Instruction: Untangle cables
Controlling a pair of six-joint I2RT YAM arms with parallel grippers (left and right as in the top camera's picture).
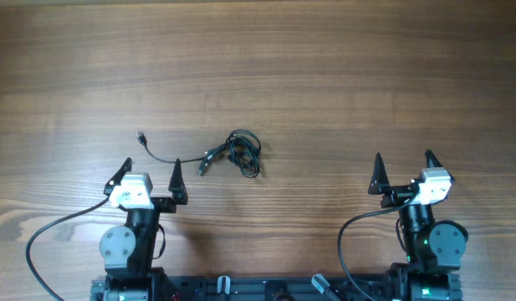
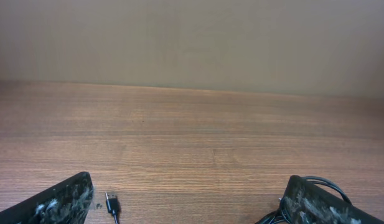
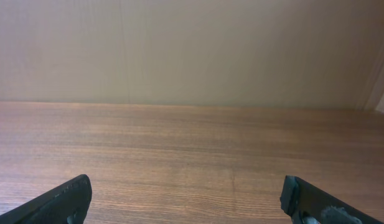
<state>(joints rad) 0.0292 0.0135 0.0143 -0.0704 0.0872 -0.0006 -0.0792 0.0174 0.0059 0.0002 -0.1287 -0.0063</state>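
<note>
The knotted cables (image 1: 237, 152) lay on the bench (image 1: 324, 67) at three o'clock of the spread left claw (image 1: 151, 167). The right claw (image 1: 403, 157) gaped empty.

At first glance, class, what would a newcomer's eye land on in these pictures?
The small black knot of cables near the middle of the wooden table, with one strand trailing left to a plug. Next, the two open grippers: the left gripper just short of the cables, the right gripper apart from them.

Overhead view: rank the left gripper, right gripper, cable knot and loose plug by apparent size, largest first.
1. Left gripper and right gripper: these look alike, so no ranking between them.
2. Cable knot.
3. Loose plug.
</note>
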